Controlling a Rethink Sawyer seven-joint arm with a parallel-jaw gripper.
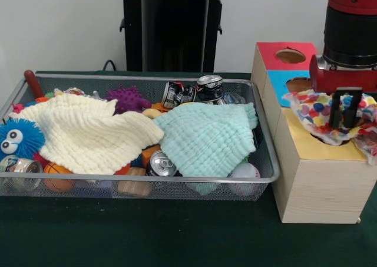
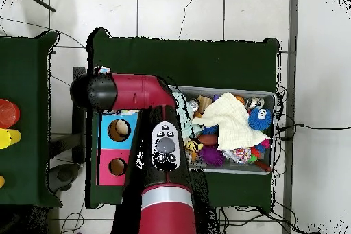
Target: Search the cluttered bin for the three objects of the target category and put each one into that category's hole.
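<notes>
Hanging over the wooden sorting box (image 1: pixel 318 178), the gripper (image 1: pixel 344 115) is seen with its fingers clamped on a polka-dot cloth (image 1: pixel 330 116), which is bunched right at the yellow section's hole, presumably so it gets stuffed through there.

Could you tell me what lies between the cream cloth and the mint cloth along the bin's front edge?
In the front view, a silver drink can and an orange item show between the cream cloth and mint cloth.

The yellow hole on the box (image 1: pixel 318 178) hides under the dotted cloth (image 1: pixel 330 116); two towels (image 1: pixel 203 138) bury much of the bin's clutter.
</notes>
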